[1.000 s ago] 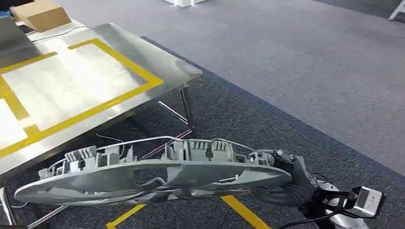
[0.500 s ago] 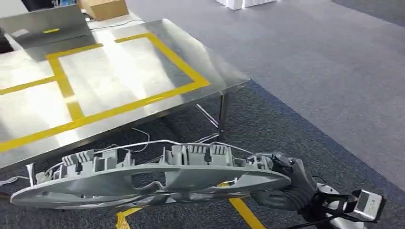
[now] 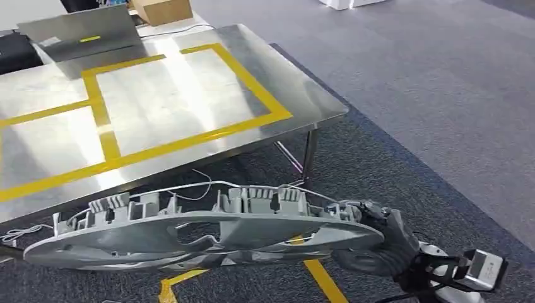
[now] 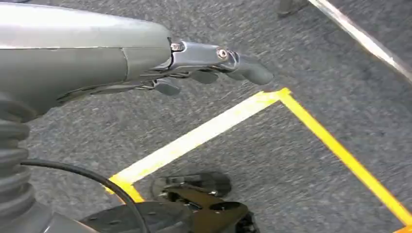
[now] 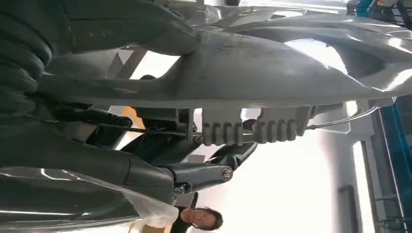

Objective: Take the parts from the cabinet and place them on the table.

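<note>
A long grey cast part (image 3: 202, 233) with ribbed blocks and thin wires along its top hangs level in front of me, below the near edge of the steel table (image 3: 296, 82). My right hand (image 3: 378, 249) grips the part at its right end. The right wrist view shows the part (image 5: 272, 73) close up, running across the hand (image 5: 160, 170), whose fingers wrap it. My left hand (image 4: 194, 60) hangs over the grey carpet, fingers stretched out with nothing in them.
Yellow tape frames (image 3: 252, 85) mark the tabletop. A cardboard box (image 3: 161, 9) and a tilted metal sheet (image 3: 82, 35) sit at its far side. Yellow floor tape (image 3: 325, 281) and loose white cables (image 3: 16, 233) lie under the part. A person (image 5: 194, 218) stands nearby.
The whole picture has shifted: the camera turned, so the table now lies more to the right with more of its top showing. The part stays held in my right hand.
</note>
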You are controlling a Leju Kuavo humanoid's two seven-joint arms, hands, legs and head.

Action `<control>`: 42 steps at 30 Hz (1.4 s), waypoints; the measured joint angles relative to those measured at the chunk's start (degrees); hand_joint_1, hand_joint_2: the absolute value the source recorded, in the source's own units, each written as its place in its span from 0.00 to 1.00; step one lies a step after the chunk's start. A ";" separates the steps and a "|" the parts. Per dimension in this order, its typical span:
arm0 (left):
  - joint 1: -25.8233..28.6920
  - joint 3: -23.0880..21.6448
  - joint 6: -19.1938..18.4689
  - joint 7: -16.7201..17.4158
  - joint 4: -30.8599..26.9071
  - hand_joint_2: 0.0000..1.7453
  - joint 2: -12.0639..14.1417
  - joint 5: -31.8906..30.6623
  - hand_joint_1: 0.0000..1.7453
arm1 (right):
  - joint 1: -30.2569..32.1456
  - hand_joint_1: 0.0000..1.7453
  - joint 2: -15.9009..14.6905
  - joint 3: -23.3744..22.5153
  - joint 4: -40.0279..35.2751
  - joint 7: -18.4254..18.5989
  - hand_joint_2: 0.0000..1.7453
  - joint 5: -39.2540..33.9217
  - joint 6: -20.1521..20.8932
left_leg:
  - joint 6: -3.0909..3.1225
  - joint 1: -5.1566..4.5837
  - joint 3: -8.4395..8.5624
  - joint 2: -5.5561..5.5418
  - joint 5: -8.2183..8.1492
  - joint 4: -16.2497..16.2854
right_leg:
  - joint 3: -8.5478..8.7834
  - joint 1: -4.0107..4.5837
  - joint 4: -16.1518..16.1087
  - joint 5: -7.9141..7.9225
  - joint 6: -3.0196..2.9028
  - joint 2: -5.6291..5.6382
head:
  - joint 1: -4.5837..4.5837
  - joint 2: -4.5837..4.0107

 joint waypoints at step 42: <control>-0.32 0.92 0.90 -0.42 0.63 1.00 -0.15 -0.31 0.00 | -0.20 1.00 0.00 0.17 -0.02 -0.83 1.00 2.01 -1.07 | 0.93 -0.33 -3.46 0.92 6.27 -3.11 | 4.39 0.21 -0.85 -3.65 1.39 -0.77 | 0.55 0.00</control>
